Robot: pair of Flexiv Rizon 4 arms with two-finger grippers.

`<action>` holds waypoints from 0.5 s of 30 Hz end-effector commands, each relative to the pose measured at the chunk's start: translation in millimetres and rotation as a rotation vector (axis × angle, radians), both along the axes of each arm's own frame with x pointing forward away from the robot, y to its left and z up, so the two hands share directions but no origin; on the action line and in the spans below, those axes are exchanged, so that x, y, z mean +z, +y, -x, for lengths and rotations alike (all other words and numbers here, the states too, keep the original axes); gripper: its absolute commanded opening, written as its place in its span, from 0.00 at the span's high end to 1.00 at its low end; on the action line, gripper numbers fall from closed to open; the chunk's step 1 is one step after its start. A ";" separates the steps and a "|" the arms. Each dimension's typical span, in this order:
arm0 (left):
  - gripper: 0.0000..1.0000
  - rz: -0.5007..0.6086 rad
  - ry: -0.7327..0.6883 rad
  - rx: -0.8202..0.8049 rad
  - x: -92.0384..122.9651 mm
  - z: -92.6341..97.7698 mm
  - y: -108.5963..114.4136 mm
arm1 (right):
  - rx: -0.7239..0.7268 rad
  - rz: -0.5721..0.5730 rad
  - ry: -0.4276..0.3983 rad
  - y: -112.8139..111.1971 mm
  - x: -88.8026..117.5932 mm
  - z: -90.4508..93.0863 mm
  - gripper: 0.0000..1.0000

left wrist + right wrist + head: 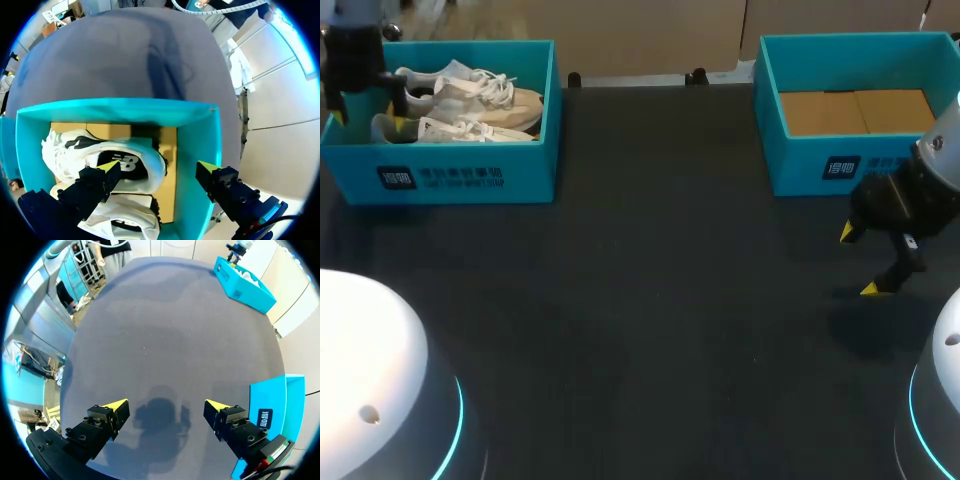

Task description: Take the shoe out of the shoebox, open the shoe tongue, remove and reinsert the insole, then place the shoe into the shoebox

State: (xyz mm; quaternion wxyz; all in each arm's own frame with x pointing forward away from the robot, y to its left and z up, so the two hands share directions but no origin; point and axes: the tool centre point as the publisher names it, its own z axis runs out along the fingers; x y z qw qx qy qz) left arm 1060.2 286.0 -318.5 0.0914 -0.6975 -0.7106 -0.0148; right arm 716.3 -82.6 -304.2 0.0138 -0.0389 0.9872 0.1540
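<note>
My left gripper (160, 167) hangs open over the two pale shoes (470, 100) lying in the left box (535, 150). My right gripper (860, 262) is open above the worktop (650, 300), near the other box (790, 165).

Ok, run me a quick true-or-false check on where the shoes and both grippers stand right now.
1. The white lace-up shoes lie inside the left-hand teal cardboard shoebox. True.
2. The right gripper is shut on a shoe. False: it is open and holds nothing, over the dark table.
3. The left gripper is open above the shoes' box. True.
4. The right-hand teal shoebox holds one shoe. False: only its brown cardboard floor shows.
5. A shoe lies out on the table between the boxes. False: both are in their box.
</note>
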 end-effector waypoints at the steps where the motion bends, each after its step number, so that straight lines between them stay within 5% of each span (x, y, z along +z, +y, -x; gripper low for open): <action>1: 0.00 0.004 -0.009 0.005 -9.9 -2.9 -0.5 | 0.000 0.002 -0.002 0.0 -0.2 1.2 0.00; 15: 0.00 0.044 0.007 0.029 -30.6 -11.1 -3.9 | 0.000 0.002 -0.002 0.0 -0.2 1.2 0.00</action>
